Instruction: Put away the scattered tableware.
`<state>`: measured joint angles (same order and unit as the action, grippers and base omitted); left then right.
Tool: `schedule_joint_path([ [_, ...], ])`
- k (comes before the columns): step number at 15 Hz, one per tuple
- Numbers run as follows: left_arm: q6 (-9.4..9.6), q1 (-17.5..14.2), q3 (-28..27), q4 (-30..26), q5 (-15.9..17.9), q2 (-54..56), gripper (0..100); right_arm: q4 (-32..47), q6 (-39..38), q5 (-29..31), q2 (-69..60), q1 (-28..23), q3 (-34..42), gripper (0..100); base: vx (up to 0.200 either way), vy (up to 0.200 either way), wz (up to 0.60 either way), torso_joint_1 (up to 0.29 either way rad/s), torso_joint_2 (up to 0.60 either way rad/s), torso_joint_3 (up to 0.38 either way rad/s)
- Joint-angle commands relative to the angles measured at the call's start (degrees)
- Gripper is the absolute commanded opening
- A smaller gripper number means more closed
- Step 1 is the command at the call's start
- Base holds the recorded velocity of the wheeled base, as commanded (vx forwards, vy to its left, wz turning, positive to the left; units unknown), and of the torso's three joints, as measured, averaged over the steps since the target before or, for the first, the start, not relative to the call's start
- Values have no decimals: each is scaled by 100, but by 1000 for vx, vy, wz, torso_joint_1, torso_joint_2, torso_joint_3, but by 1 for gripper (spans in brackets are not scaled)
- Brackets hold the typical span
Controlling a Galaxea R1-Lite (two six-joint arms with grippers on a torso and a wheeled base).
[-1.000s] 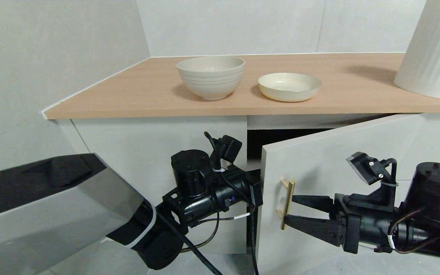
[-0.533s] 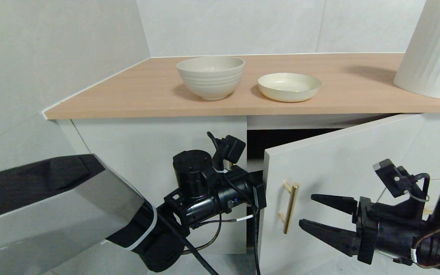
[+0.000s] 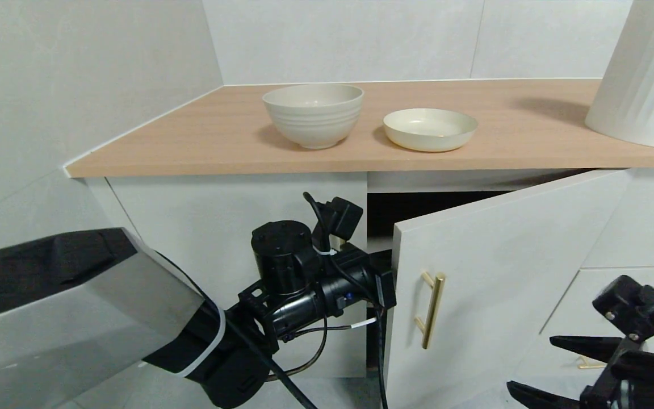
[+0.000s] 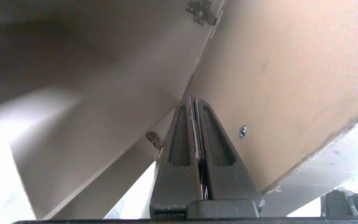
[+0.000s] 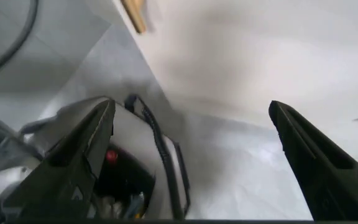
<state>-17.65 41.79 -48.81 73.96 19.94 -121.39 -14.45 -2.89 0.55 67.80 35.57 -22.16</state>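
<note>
Place: a kitchen, home-style.
Worktop: a wood-look surface (image 3: 219,136) running into a wall corner.
Walls: large pale tiles (image 3: 349,34) behind the surface and along its left edge.
Cabinets: pale fronts under the surface; one cabinet door (image 3: 491,261) stands ajar and carries a brass bar handle (image 3: 432,309).
Tableware: a cream bowl (image 3: 313,115) and a shallow dish (image 3: 430,129) sit side by side on the surface.
</note>
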Motion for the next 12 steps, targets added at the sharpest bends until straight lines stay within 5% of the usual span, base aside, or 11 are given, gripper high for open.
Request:
schedule_joint_path([
  [1,-1,75,47,-4,10,72,0,487,78,174,-821,117,-587,100,0,0,0,0,0,0],
  [7,-1,189,91,-92,27,81,0,425,113,191,-593,240,-368,100,0,0,0,0,0,0],
  [12,-1,233,91,-92,10,63,0,443,122,165,-593,275,-315,100,-200,0,0,1,3,0],
])
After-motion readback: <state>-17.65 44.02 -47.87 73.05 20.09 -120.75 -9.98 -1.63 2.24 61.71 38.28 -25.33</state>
